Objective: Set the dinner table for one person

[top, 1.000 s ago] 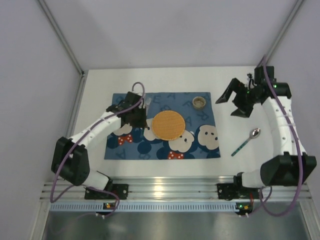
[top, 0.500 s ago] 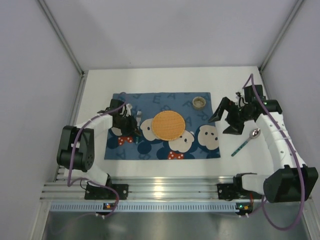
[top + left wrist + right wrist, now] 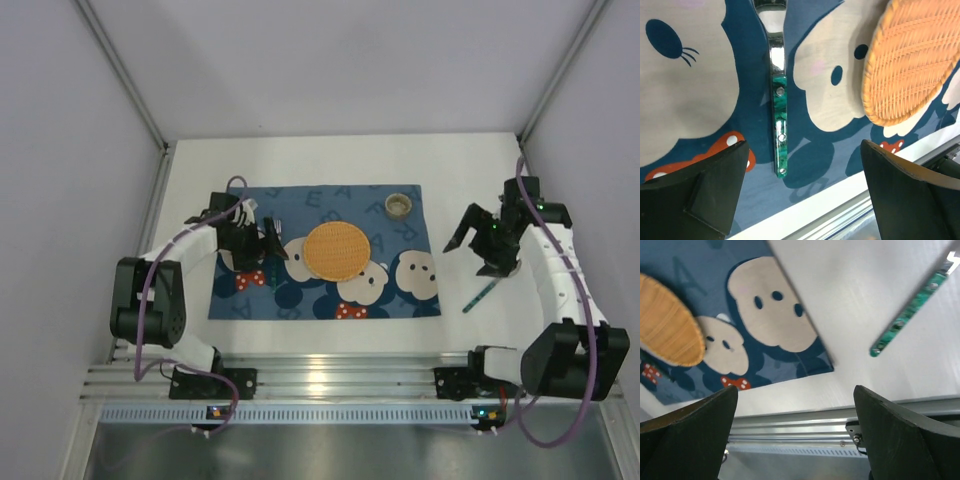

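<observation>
As seen from above, the tabletop spans the cell floor wall to wall, long axis left to right, parallel to the near rail. Left arm folds back by the left edge. The left gripper sits low over the mat, jaws spread wide astride a green-handled utensil, handle end toward the near edge. Right arm arcs along the right edge. The right gripper has its jaws spread above a second green-handled utensil lying diagonal on bare tabletop. Count: two arms, two utensils, one mat, one woven plate, one small cup.
</observation>
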Robot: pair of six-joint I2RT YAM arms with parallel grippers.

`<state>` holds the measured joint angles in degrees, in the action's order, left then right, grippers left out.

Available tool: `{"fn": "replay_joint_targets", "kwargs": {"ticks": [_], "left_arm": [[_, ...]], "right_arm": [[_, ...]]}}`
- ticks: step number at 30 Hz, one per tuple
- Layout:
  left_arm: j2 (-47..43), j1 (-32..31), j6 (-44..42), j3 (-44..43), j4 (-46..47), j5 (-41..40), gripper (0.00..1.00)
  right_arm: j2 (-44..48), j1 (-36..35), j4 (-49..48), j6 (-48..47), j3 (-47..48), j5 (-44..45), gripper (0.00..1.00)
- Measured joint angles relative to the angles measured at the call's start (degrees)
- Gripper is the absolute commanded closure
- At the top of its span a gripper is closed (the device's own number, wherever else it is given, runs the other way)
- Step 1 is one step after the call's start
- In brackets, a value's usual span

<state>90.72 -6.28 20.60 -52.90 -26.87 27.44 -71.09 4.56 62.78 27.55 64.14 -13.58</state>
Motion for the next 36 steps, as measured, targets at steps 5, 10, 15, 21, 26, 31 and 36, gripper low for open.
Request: {"fn": "replay_joint_targets", "kwargs": {"ticks": [5,10,15,21,26,31,36], "left_arm": [[-5.35,0.0,0.02,-0.31,-3.02,0.48,0.02],[-11.67,0.0,0.04,-0.17,-4.22,3.04,0.02],[-13.51,0.0,0.13,0.35,-4.46,4.66,0.02],[-13.51,0.0,0.04,0.42,-5.09,4.57,0.02],[-13.73,0.0,0.13,0.42,-5.92,4.44,0.02],[-14.29,0.0,0.52,0.42,-6.49,4.44,0.02],[-15.23,0.0,0.74,0.42,-7.1,4.44,0.02]], "right_arm": [[-4.85,10.01,1.03,-0.59,-0.02,7.1,0.0],[-9.94,15.69,-0.09,-1.01,-3.1,13.29,0.08],[-16.85,15.76,-1.62,-0.52,-5.42,16.31,0.26],[-22.84,15.74,-6.47,0.5,-5.57,17.27,0.47],[-25.57,15.32,-10.27,0.52,-6.38,17.46,0.54],[-25.94,14.62,-11.87,0.11,-7.48,16.41,0.78],[-25.66,14.32,-12.15,-1.09,-7.52,16.13,1.0]]}}
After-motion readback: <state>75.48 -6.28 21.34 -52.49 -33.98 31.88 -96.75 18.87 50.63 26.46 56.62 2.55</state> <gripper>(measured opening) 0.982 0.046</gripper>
